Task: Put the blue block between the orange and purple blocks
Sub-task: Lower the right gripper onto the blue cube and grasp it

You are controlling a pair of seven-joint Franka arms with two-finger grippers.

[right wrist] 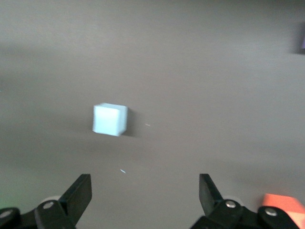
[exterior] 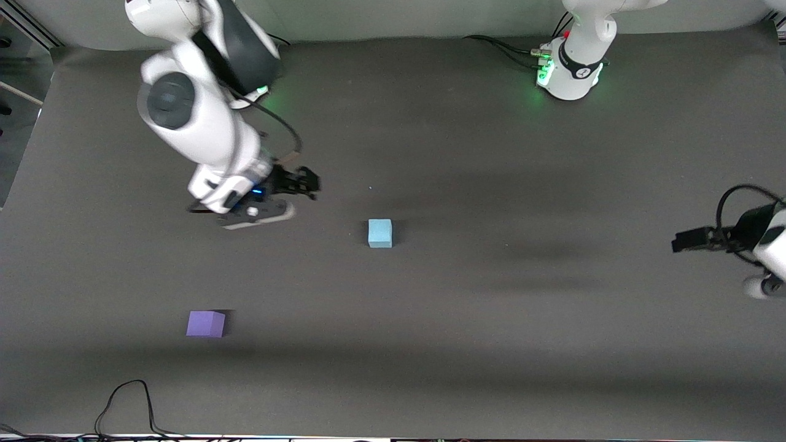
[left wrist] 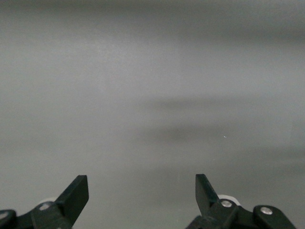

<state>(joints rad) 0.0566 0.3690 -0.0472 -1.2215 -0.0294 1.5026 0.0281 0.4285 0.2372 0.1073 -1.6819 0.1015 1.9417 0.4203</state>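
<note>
The pale blue block (exterior: 380, 233) is set flat mid-table. The purple block (exterior: 206, 323) is seen nearer the front camera than it, toward the right arm's end. An orange block (right wrist: 281, 202) is glimpsed only in the right wrist view.

I see both glossy white Franka arms (exterior: 202, 129) with dark grey joint caps, black cables looped at the wrists, green base LEDs (exterior: 543, 73), black two-finger grippers (right wrist: 143, 200) with silver screws (right wrist: 231, 204).
</note>
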